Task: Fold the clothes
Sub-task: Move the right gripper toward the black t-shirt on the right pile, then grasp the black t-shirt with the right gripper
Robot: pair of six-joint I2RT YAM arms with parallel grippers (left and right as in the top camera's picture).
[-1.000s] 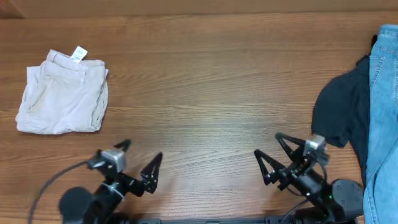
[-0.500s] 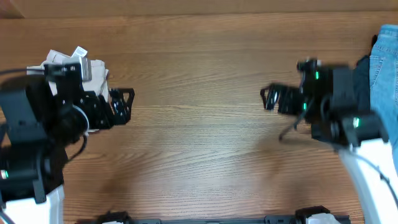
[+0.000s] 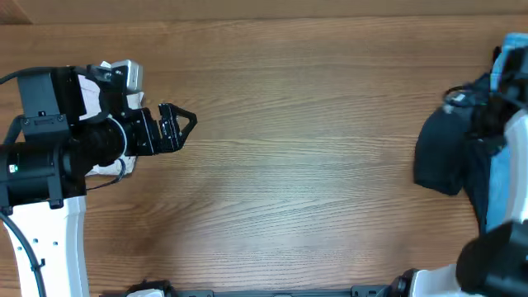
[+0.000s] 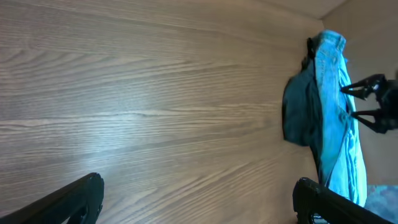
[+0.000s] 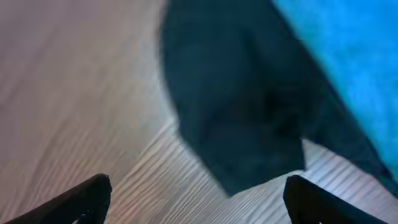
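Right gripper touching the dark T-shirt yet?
Cannot tell. In the blurred right wrist view the open right gripper frames the T-shirt hem, no clear gap; overhead, the arm hides the fingertips.

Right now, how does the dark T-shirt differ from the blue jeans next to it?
The T-shirt is very dark navy; the jeans are light blue. The T-shirt is bunched into a rounded heap, while the jeans stretch in a long strip along the table edge. The T-shirt lies nearer the table's middle, the jeans farther right. Both are unfolded and touch each other.
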